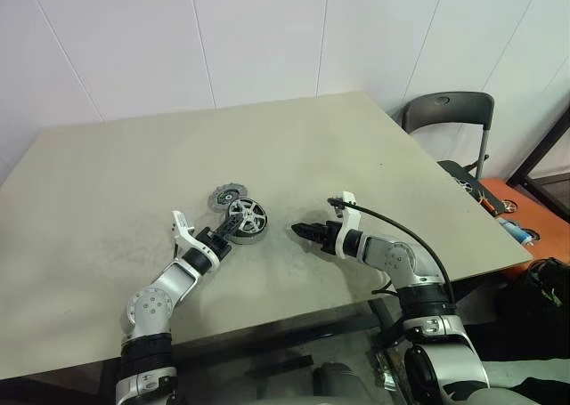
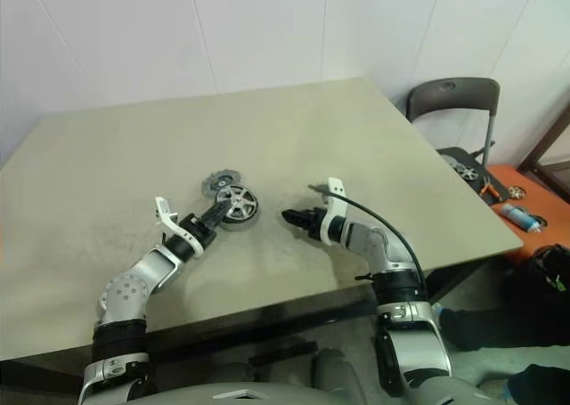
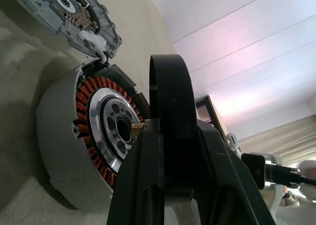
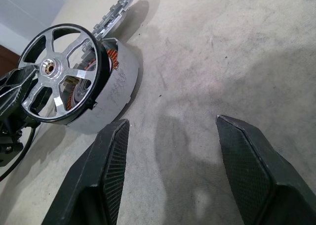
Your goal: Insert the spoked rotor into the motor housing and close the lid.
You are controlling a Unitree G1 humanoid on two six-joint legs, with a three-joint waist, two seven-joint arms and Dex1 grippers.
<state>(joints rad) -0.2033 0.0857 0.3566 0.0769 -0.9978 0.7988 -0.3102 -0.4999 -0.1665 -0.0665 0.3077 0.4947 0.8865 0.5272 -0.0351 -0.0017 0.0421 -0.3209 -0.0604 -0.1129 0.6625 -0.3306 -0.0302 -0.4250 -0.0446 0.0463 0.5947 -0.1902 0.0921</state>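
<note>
On the left, our left end effector [image 1: 226, 236] is pinched onto the black rim of the spoked rotor [image 4: 61, 74], a round wheel with silver metal spokes, held tilted against the open face of the motor housing [image 3: 74, 136], a round silver disc ringed with copper-orange windings lying on the beige surface [image 1: 356, 156]. The rotor looks only partly seated. Just beyond lies the flat grey-silver lid [image 1: 226, 196]. To the right, our right end effector [image 1: 303, 233] hangs partly open and empty, well apart from the housing.

left gripper [image 1: 233, 230] is clamped tight, arm reaching forward-right; right gripper [image 1: 300, 231] hangs open, angled down toward the left.
</note>
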